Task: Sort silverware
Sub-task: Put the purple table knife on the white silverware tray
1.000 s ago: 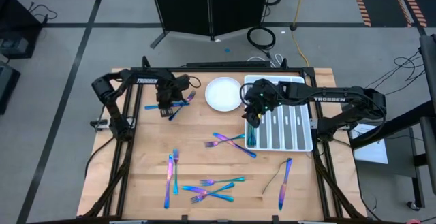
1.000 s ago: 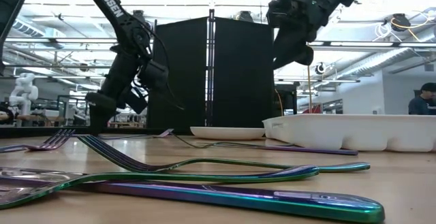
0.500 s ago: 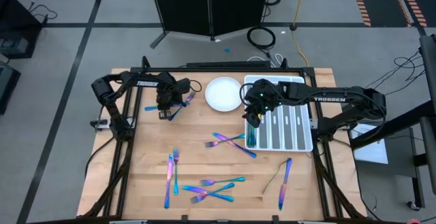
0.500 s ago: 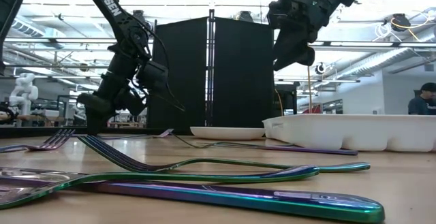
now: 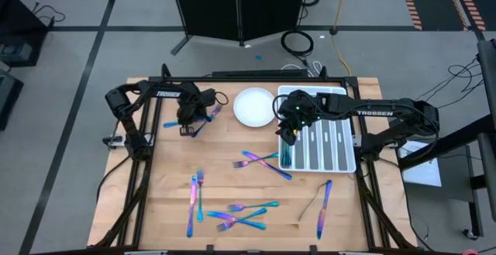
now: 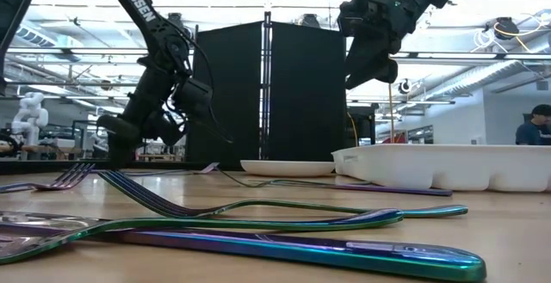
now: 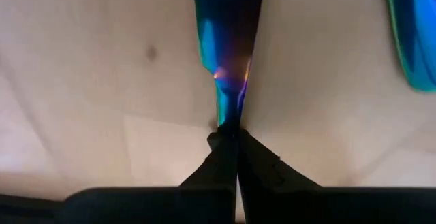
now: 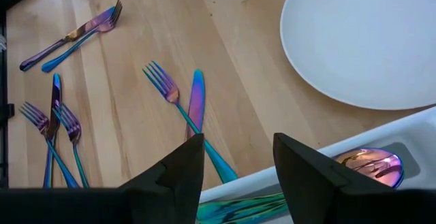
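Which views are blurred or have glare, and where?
Left wrist view: the knife is soft, too close to the lens. Low view: bright ceiling lights glare behind the arms; the nearest fork is fairly sharp. High view: even light, no glare on the table.

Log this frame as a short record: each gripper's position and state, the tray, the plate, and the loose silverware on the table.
left gripper: down at the table's far left, jaws shut on a blue-purple piece
right gripper: above the tray's left edge, jaws open, empty
tray: white, at the far right of the table, some silverware already in it
plate: white, empty, between the two grippers
loose silverware: scattered over the near half of the table, plus some at the far left by the left gripper
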